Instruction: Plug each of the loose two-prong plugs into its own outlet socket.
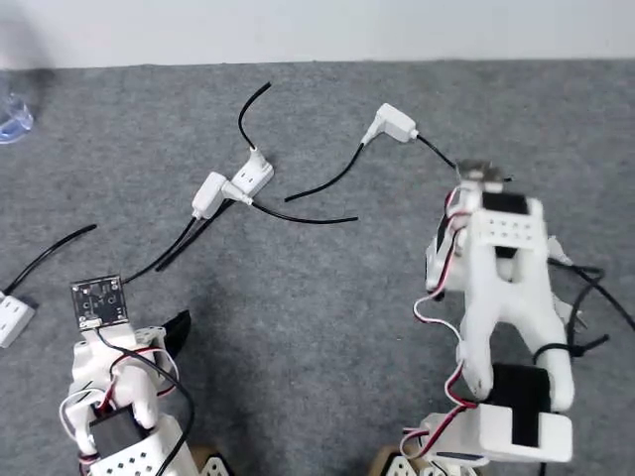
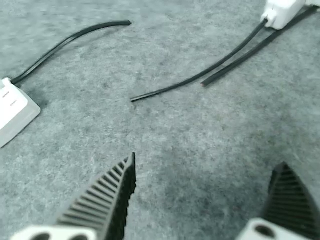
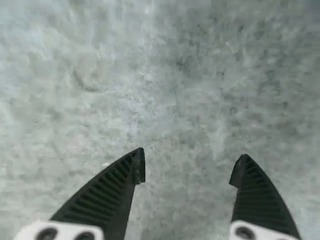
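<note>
left gripper spread wide, outlet socket near

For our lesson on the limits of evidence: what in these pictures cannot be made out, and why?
High view: the white socket block is cut by the left edge; its socket count is unclear.
High view: one black cord runs under the right arm; its end is hidden.
Left wrist view: a white connector is cut by the frame edge; plug or socket, cannot tell.

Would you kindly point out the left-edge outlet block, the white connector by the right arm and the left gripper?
outlet block (image 2: 12,102), left wrist view, top face.
white connector (image 1: 394,124), high view, body.
left gripper (image 2: 207,160), left wrist view, midway between fingertips.
</note>
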{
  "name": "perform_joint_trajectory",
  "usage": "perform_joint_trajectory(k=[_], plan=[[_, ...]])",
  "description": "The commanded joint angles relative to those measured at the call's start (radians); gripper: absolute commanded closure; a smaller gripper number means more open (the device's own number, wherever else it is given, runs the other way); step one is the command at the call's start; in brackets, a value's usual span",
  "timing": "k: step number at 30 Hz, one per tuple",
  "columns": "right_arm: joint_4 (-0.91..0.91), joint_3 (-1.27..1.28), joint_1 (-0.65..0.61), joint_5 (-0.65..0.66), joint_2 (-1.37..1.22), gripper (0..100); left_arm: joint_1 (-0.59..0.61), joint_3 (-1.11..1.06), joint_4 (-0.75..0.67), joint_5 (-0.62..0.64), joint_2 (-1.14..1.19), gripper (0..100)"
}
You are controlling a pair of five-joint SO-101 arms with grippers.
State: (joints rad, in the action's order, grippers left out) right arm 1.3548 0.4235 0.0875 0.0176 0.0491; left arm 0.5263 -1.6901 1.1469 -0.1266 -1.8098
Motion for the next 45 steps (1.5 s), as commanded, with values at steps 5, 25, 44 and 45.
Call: perform_joint_trajectory(k=[5, 25, 44, 45], plan=[[-0.229, 0.17, -0.061, -0.011, 0.053, 72.5, 0.081, 0.013, -0.086, -0.002, -0.009, 65], [-0.268, 0.221, -0.154, -0.005, 0.045, 72.6, 0.586, 0.59, -0.038, -0.657, 0.0, 73], [-0.269, 0.222, -0.156, -0.005, 0.044, 72.5, 0.506, 1.227, 0.157, -1.206, 1.289, 74], [-0.269, 0.222, -0.156, -0.005, 0.044, 72.5, 0.505, 1.227, 0.117, -1.221, 1.346, 74]])
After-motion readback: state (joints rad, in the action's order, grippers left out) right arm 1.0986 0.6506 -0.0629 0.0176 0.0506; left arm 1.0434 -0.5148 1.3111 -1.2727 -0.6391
